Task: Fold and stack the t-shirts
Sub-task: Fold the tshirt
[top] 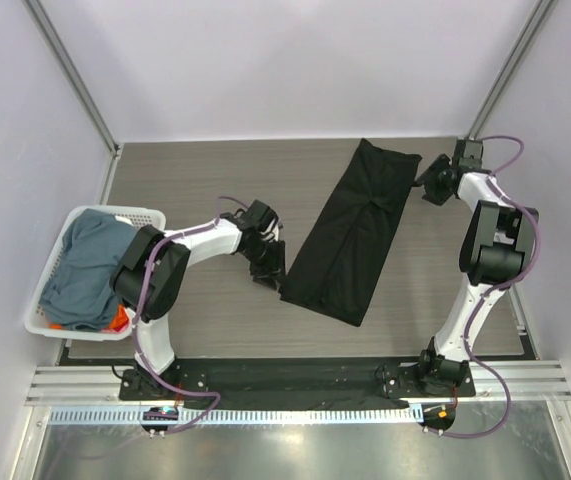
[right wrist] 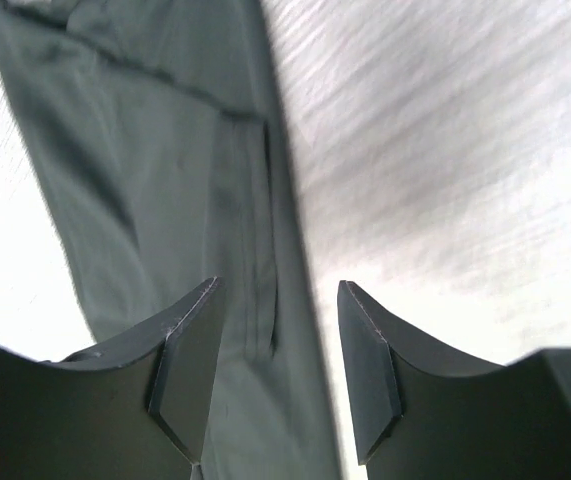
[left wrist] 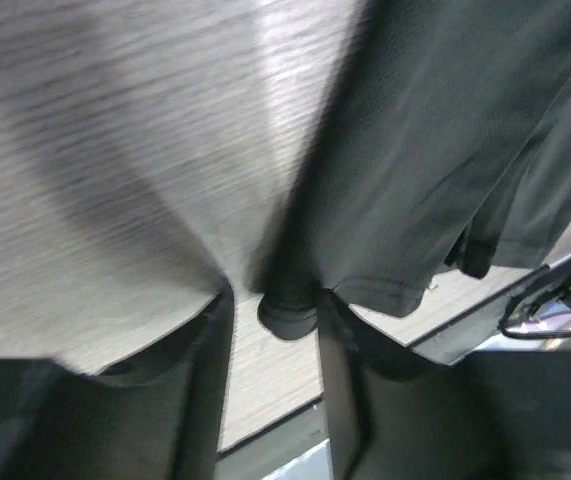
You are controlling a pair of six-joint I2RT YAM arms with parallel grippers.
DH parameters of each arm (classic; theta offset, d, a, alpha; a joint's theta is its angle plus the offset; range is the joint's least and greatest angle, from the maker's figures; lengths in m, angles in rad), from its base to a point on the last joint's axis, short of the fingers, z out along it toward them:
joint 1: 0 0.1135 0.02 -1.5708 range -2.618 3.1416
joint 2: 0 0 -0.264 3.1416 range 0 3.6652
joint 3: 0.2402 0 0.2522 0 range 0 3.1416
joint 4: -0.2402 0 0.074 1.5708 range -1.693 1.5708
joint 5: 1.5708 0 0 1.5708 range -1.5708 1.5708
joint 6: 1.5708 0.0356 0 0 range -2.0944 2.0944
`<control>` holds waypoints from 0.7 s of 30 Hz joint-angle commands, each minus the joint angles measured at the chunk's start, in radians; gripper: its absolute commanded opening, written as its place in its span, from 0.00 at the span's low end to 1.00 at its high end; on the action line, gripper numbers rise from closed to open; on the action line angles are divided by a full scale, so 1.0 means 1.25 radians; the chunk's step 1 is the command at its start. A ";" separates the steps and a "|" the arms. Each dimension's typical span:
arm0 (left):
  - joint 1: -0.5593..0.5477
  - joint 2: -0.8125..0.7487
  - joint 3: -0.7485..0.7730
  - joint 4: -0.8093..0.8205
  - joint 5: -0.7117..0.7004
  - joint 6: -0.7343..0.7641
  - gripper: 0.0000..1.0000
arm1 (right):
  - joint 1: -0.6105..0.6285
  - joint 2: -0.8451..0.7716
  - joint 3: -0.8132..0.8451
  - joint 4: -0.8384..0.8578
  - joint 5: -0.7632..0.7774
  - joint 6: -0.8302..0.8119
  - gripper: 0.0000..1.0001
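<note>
While the shirt [top: 350,235] lay folded mid-table, the left gripper [top: 268,272] at its 7 o'clock corner and right gripper [top: 425,184] at 1 o'clock stood spread; pinching one layer might undo the fold.

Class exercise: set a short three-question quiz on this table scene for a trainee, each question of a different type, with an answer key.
1. True or false: the black shirt lies inside the basket.
2. Multiple choice: which garment fills most of the basket? A) a blue-grey shirt B) a white towel C) a red jumper
3. Fill in: the jaws of the right gripper stand ____ over the edge of the black shirt.

Key
1. False: it lies folded into a long strip on the table.
2. A
3. open
</note>
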 commanded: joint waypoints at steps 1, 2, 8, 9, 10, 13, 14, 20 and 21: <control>-0.017 0.004 -0.032 0.056 -0.031 -0.008 0.37 | 0.025 -0.103 -0.042 0.003 0.012 0.007 0.55; -0.021 0.004 -0.041 0.056 -0.034 -0.008 0.35 | 0.034 -0.115 -0.052 0.005 0.015 0.008 0.55; -0.066 -0.057 -0.131 0.099 -0.064 -0.060 0.02 | 0.170 -0.161 -0.064 0.002 0.072 -0.008 0.54; -0.086 -0.079 -0.159 0.118 -0.074 -0.087 0.00 | 0.201 -0.159 -0.053 -0.001 0.083 -0.007 0.54; -0.097 -0.092 -0.176 0.129 -0.080 -0.101 0.00 | 0.222 -0.156 -0.046 -0.011 0.101 -0.005 0.54; -0.143 -0.142 -0.240 0.177 -0.101 -0.170 0.00 | 0.303 -0.137 -0.016 -0.031 0.155 0.011 0.52; -0.168 -0.156 -0.255 0.206 -0.109 -0.192 0.00 | 0.340 -0.131 -0.001 -0.035 0.207 0.018 0.51; -0.228 -0.249 -0.324 0.245 -0.156 -0.295 0.09 | 0.430 -0.040 0.068 -0.082 0.289 0.027 0.48; -0.232 -0.264 -0.324 0.245 -0.156 -0.298 0.13 | 0.441 -0.031 0.085 -0.086 0.312 0.037 0.47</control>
